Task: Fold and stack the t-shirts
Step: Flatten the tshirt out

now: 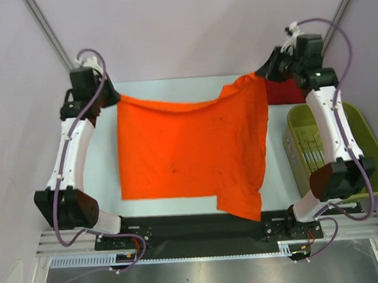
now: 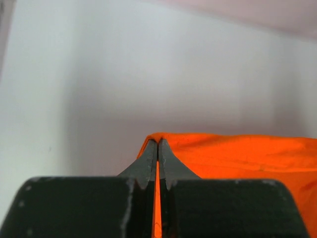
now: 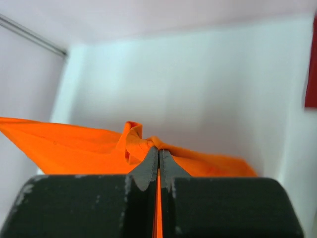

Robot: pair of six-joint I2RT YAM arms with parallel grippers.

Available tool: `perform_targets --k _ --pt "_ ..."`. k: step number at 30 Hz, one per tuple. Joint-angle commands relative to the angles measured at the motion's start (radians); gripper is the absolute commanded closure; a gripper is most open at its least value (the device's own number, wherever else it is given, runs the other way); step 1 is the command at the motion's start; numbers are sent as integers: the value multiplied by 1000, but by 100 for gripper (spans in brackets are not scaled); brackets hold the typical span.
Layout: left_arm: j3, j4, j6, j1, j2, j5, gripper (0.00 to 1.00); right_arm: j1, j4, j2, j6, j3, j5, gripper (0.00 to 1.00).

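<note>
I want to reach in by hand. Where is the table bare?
Bare table: a strip between the orange t-shirt and the left arm, and one along the far edge between left gripper and right gripper. Crowded right: dark red t-shirt, basket, right arm.

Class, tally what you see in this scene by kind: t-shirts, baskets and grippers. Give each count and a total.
T-shirts: 2 (orange t-shirt, dark red t-shirt)
Baskets: 1 (olive-green basket)
Grippers: 2 (left gripper, right gripper, both shut on the orange t-shirt)
Total: 5
</note>
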Motion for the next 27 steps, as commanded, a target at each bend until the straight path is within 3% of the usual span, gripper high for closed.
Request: perform_targets --k 1,9,12,17,21,27 --pt "216 -19 -41 5 -126 47 100 -4 51 -138 16 174 -24 100" --pt "339 28 51 2 -396 100 100 9 51 -349 -37 318 14 100" --pt "392 11 115 -76 -494 49 100 34 62 -450 -44 343 15 100" --pt "527 -50 160 -225 -546 -101 100 57 89 -562 -24 401 19 100" --pt "656 -73 224 -282 -562 -207 100 65 89 -589 -27 468 15 100" --pt "655 -82 309 -342 -544 -338 100 68 131 -584 -14 481 40 100"
